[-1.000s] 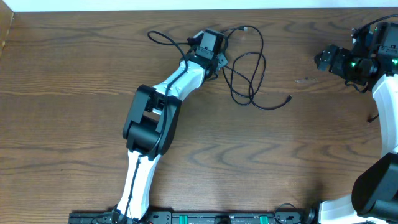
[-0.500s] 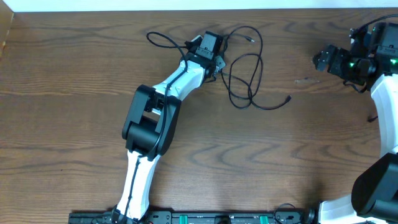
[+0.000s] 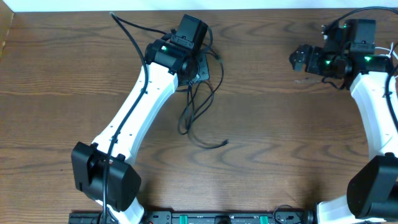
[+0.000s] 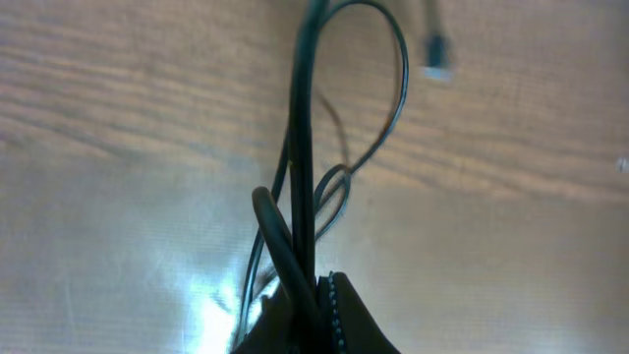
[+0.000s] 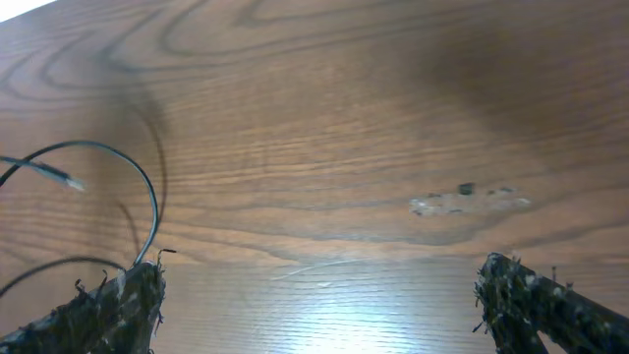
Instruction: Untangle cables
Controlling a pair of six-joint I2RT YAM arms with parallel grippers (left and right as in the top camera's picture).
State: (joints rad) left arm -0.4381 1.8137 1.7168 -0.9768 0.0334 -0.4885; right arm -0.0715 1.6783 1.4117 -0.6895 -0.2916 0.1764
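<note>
**Left gripper pinching the cable bunch, right gripper spread wide**

I have the left gripper [image 3: 199,65] at the far middle of the table [image 3: 280,162], its jaws pressed together on the black cables [image 3: 189,109]. In the left wrist view several strands of them [image 4: 305,147] bunch up and run straight into the closed fingertips [image 4: 339,315] at the bottom edge. One strand arcs out to the right and comes back. A pale plug [image 4: 437,59] sits blurred at top right.

From overhead the cables trail from that gripper toward the robot base in long narrow loops. One free plug end [image 3: 225,143] lies on the wood just beside the loops. I can't tell whether the loops rest on the table or hang.

The right gripper [image 3: 300,59] is at far right, well apart from the cables. The right wrist view shows its fingers [image 5: 113,310] spread wide at the bottom corners. A thin cable arc [image 5: 147,202] with a small tip [image 5: 64,180] shows at left, and a pale scuff [image 5: 467,202] at right.
</note>
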